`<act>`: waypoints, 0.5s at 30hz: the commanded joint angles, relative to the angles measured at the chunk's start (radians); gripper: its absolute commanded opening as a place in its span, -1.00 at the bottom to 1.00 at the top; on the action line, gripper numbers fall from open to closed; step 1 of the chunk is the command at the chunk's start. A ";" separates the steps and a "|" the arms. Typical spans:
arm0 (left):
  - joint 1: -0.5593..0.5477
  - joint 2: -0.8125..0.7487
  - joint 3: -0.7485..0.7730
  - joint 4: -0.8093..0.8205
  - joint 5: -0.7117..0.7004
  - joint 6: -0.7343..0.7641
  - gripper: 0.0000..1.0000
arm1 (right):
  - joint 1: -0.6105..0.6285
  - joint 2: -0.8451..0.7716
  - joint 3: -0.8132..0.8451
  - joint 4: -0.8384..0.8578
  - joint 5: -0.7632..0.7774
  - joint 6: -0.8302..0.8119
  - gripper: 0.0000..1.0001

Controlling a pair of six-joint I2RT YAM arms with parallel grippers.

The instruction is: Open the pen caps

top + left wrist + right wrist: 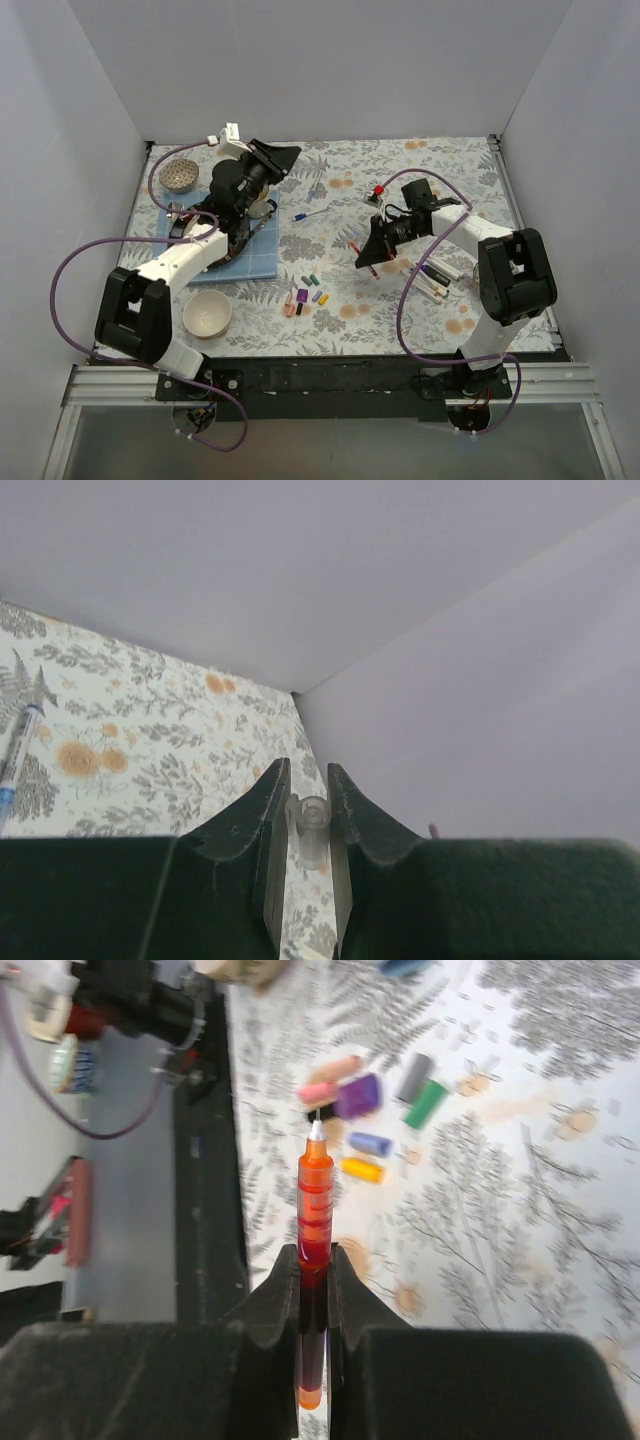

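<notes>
Right hand [315,1251]: jaws narrow, clamped on one orange pen [314,1195]. The barrel runs out between the fingers. Its tip is bare and points toward the loose caps. The hand hangs over the mid-right of the counter [440,170].

Loose caps lie on the counter near the front edge, close together in one patch:
- pink cap [318,1092], 1
- peach cap [338,1067], 1
- purple cap [358,1096], 1
- grey cap [412,1077], 1
- green cap [427,1104], 1
- blue cap [369,1144], 1
- yellow cap [361,1169], 1

That makes seven counted. A dark eighth sits just behind the pen tip, partly hidden. Pink, peach and purple are bunched; blue and yellow lie side by side.

Left hand [308,769]: jaws narrow, pinching one small pale piece [313,820], round and translucent. Cannot tell whether it is a cap or a barrel end. The hand is raised at the far left and faces the far right corner.

Other pens:
- Two blue-ended pens lie mid-counter.
- A cluster of white pens [436,282] lies beside the right arm. The arm and cable partly hide it, so the count is not clear.

Bowls, at least 4: a grey bowl [180,175] at far left, a white bowl [207,314] at near left, one partly hidden by the left hand and one by the right arm.

Blue mat [250,262], 1, under the left arm.
</notes>
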 commanded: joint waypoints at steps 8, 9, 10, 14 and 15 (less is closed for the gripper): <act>-0.117 -0.234 -0.143 -0.713 0.062 0.202 -1.00 | -0.028 -0.131 0.022 -0.038 0.762 -0.135 -0.97; -0.132 -0.243 -0.153 -0.742 0.031 0.229 -1.00 | -0.039 -0.131 0.021 -0.041 0.782 -0.142 -0.97; -0.161 -0.249 -0.173 -0.785 0.011 0.239 -1.00 | -0.045 -0.125 0.021 -0.043 0.816 -0.143 -0.97; -0.214 -0.248 -0.209 -0.856 -0.060 0.274 -1.00 | -0.062 -0.099 0.014 -0.075 0.899 -0.171 -0.97; -0.218 -0.235 -0.213 -0.865 -0.060 0.279 -1.00 | -0.067 -0.098 0.004 -0.075 0.915 -0.175 -0.97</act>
